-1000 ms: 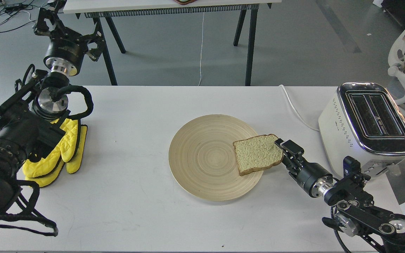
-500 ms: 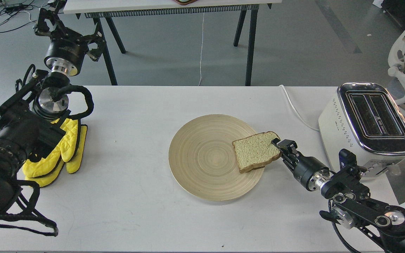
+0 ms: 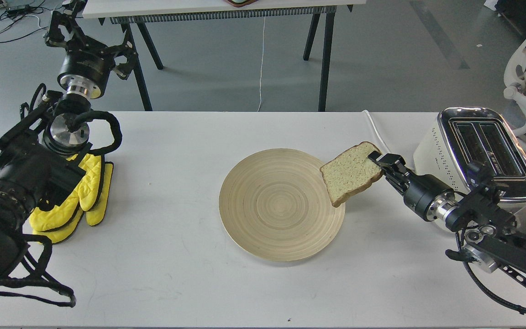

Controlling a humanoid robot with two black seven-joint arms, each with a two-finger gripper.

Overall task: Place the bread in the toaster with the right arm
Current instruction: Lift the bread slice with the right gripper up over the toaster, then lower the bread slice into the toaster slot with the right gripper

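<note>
The bread (image 3: 352, 173), a pale speckled slice with a brown crust, hangs tilted in the air over the right edge of the wooden plate (image 3: 272, 203). My right gripper (image 3: 378, 161) is shut on the slice's right edge and holds it clear of the plate. The cream-white toaster (image 3: 473, 160) with its chrome top and two open slots stands at the right end of the table, just behind my right arm. My left gripper (image 3: 69, 20) is raised at the far left, beyond the table's back edge; its dark fingers are open.
Yellow oven mitts (image 3: 78, 198) lie at the left of the white table (image 3: 176, 274). The toaster's white cord (image 3: 384, 141) runs over the table behind the bread. A second table (image 3: 217, 9) stands behind, and a white chair (image 3: 525, 73) at the far right.
My right gripper has lifted the bread off the plate and carried it up and to the right, toward the toaster. The left arm has not moved.
</note>
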